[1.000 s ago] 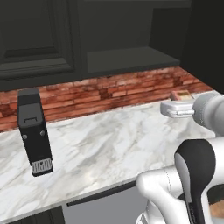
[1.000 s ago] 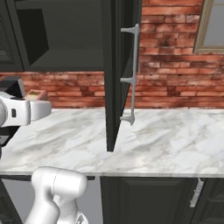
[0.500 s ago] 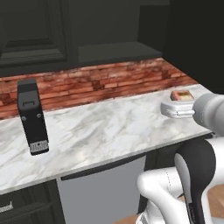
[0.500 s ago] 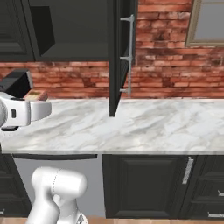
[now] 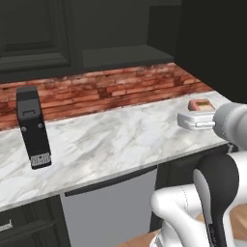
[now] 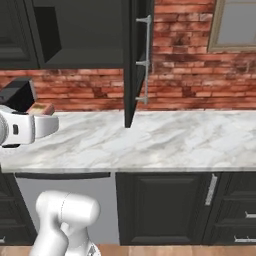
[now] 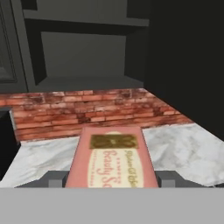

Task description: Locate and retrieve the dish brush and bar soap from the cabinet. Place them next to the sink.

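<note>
Bar soap [image 7: 112, 162] sits clamped between the gripper [image 7: 112, 179] fingers, held above the marble counter [image 5: 120, 140] below the cabinet [image 7: 83, 57], whose open shelf holds nothing visible.

The soap [image 7: 112, 162] is a flat, reddish-pink rectangular bar with a paler tan label on its upper face carrying a gold emblem and cursive lettering. In the hand view it lies level between the two grey fingertips [image 7: 51, 178], its long side pointing away toward the brick wall, held above the marble. From the left base view the soap [image 5: 200, 104] shows as a small red-and-tan block at the end of the white hand. The cabinet [image 6: 80, 35] is a dark wall unit above the brick; its door [image 6: 137, 60] stands swung open, with a long vertical silver handle [image 6: 145, 59], and the interior shelves look bare.
</note>
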Available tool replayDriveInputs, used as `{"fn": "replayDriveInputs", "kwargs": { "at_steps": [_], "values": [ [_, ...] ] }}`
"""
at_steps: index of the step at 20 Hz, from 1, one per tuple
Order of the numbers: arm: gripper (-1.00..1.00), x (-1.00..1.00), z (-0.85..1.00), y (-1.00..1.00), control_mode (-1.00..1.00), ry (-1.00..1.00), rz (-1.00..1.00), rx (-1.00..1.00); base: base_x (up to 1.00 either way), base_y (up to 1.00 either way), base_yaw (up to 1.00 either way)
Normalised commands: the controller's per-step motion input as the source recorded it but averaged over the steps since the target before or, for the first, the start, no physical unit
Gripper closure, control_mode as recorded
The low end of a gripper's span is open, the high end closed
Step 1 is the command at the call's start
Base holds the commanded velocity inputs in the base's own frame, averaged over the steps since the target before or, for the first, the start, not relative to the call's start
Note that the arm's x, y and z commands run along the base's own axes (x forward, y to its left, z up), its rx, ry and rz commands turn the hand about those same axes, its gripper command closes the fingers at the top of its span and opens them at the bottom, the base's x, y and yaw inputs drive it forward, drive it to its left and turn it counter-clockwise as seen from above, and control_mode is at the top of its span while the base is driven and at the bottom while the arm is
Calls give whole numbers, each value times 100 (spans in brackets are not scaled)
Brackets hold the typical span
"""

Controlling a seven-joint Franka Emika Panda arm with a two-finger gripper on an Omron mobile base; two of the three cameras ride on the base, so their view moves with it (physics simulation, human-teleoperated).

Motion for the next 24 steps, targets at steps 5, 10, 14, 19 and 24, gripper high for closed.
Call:
{"fn": "replayDriveInputs", "kwargs": {
  "at_steps": [5,10,14,19,24],
  "values": [
    [100,0,0,0,100,0,0,0,-34,2,-35],
    [100,0,0,0,100,0,0,0,-37,2,-41],
    [100,0,0,0,100,0,0,0,-33,1,-43],
    [100,0,0,0,100,0,0,0,-33,0,-42],
    [100,0,0,0,100,0,0,0,-31,1,-43]
  ]
}}
